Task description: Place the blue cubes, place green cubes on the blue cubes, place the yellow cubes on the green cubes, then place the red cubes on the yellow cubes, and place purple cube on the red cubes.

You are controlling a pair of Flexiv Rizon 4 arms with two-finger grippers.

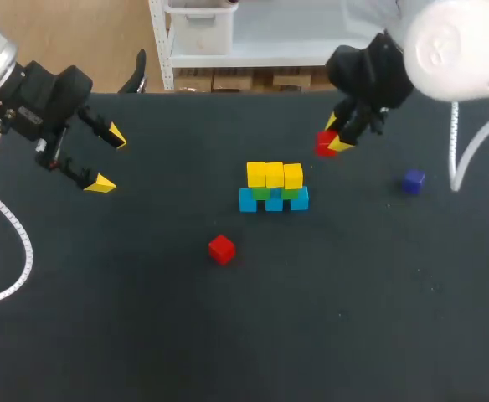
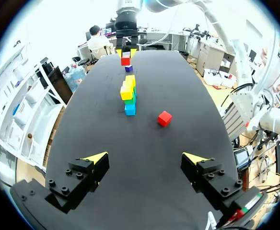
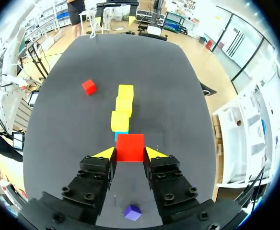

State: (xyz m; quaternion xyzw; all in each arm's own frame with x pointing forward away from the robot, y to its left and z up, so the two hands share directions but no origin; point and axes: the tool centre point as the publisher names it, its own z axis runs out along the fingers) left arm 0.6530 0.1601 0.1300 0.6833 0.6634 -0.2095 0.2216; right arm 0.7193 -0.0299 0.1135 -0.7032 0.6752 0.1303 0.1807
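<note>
Fingers of the right gripper are clamped from both sides on a small solid red cube, the yellow tips pressed against its flanks. In the head view this arm comes in from the far right corner and holds the cube behind and to the right of the stack, nearer the far edge than the middle. The stack stands about mid-table on the matte black table top: three light blue cubes in a row, green cubes on them, and three yellow cubes touching one another across the top. In the right wrist view the stack lies straight ahead of the held cube, apart from it. A second red cube rests alone in front of the stack and slightly left, with black surface on every side. A small dark purple cube sits well to the right of the stack, toward the right edge. The left gripper hangs over the table's left part, well apart from the stack, its fingers spread wide. A white ribbed cable curves over the left edge. Broad black surface runs from the loose cube to the near edge.
</note>
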